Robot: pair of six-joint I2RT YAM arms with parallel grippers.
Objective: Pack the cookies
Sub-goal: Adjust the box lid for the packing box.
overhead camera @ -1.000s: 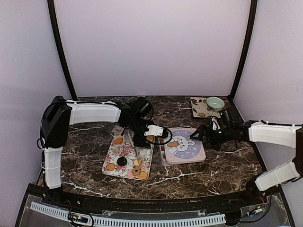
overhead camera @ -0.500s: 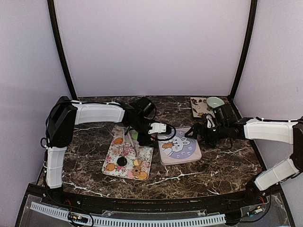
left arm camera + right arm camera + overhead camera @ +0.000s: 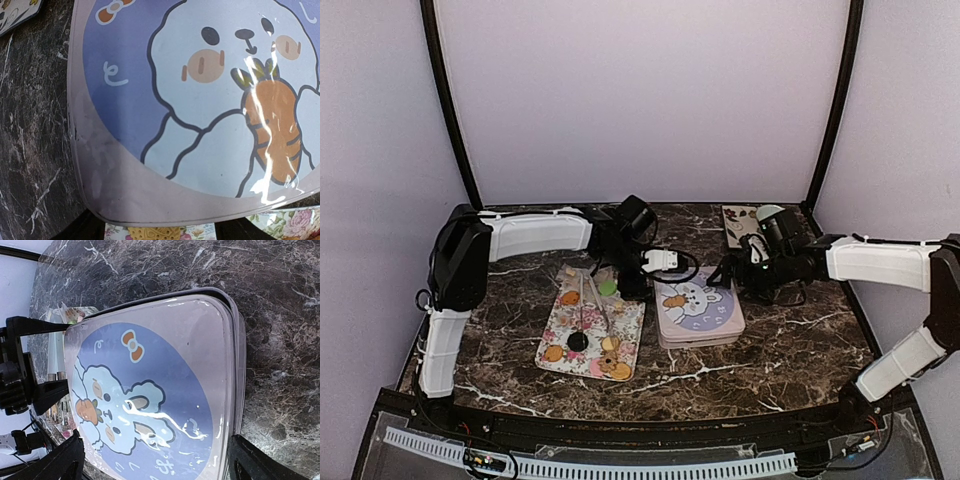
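Golden-tan round cookies [image 3: 613, 367] lie on the floral rectangular tray [image 3: 560, 322], just beside the lilac bunny-lidded plastic box [image 3: 700, 305].
Lid-closing seems in hand: left tool [image 3: 640, 287] and right tool [image 3: 728, 272] hang released at its far corners; next, press evenly.

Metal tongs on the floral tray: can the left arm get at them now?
Probably yes. The tongs lie uncovered on the floral tray, right beside the left gripper, and nothing stands between them.
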